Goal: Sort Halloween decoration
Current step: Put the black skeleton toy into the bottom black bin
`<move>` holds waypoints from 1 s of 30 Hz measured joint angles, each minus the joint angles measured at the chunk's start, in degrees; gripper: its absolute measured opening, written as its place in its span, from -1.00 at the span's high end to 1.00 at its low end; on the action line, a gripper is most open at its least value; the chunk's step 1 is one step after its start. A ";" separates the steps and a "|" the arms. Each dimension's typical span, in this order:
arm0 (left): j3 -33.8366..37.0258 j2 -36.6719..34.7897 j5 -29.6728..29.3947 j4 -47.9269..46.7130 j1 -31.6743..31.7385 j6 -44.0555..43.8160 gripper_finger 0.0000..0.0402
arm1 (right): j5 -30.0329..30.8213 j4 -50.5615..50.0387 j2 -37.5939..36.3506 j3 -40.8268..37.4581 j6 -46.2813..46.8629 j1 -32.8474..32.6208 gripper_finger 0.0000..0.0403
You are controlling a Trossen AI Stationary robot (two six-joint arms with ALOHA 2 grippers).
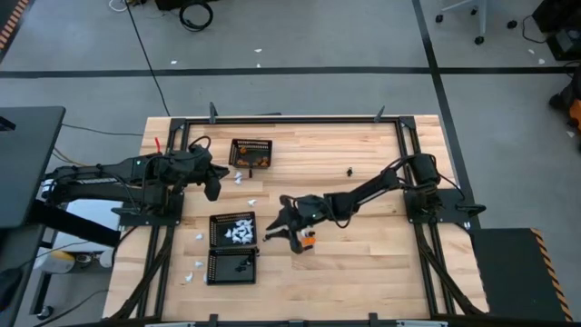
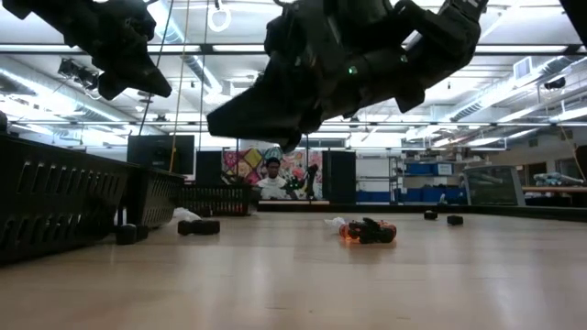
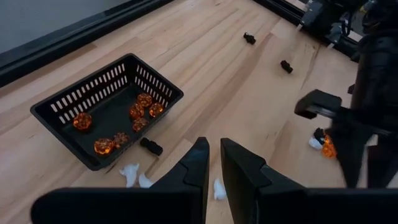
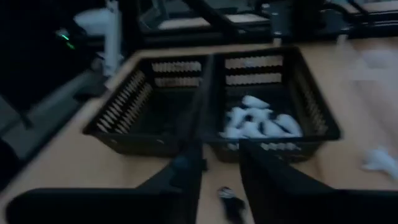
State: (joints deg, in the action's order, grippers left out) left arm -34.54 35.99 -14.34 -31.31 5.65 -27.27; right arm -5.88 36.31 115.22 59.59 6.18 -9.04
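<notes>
Three mesh baskets [image 1: 251, 153], scattered toy pieces [image 1: 309, 239].

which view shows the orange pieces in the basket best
The left wrist view: the orange pieces lie plainly inside the basket, easy to count. The high view shows them only as specks; the low and right wrist views do not show them there.

Robotics lab; ceiling strip lights [image 2: 514, 48], office chair [image 1: 458, 18]
</notes>
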 joint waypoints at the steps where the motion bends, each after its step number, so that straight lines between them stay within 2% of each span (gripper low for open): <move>1: 0.00 0.00 -0.06 0.04 0.02 0.00 0.75 | 0.35 -0.47 0.00 0.00 -0.98 0.06 0.38; 4: 0.00 0.00 -0.33 0.06 0.01 0.00 0.75 | 0.47 0.98 1.52 0.10 -2.67 0.04 0.24; 7: 0.00 0.00 -0.42 0.15 0.02 0.00 0.75 | -2.12 3.77 4.98 0.17 -1.84 0.06 0.17; 10: 0.00 0.00 -0.42 0.08 0.00 0.00 0.75 | -3.37 7.39 7.77 0.13 -1.58 0.08 0.16; 19: 0.00 0.00 -0.44 -0.11 0.01 0.01 0.75 | -1.71 12.85 13.09 0.49 -3.28 0.40 0.17; 30: 0.00 0.00 -0.44 -0.17 0.00 0.00 0.75 | -2.87 8.52 15.08 3.07 -7.38 0.92 0.17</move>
State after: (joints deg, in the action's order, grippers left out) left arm -34.54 35.99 -14.79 -31.48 5.65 -27.27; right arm -8.75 44.83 130.30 62.66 -1.20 -8.11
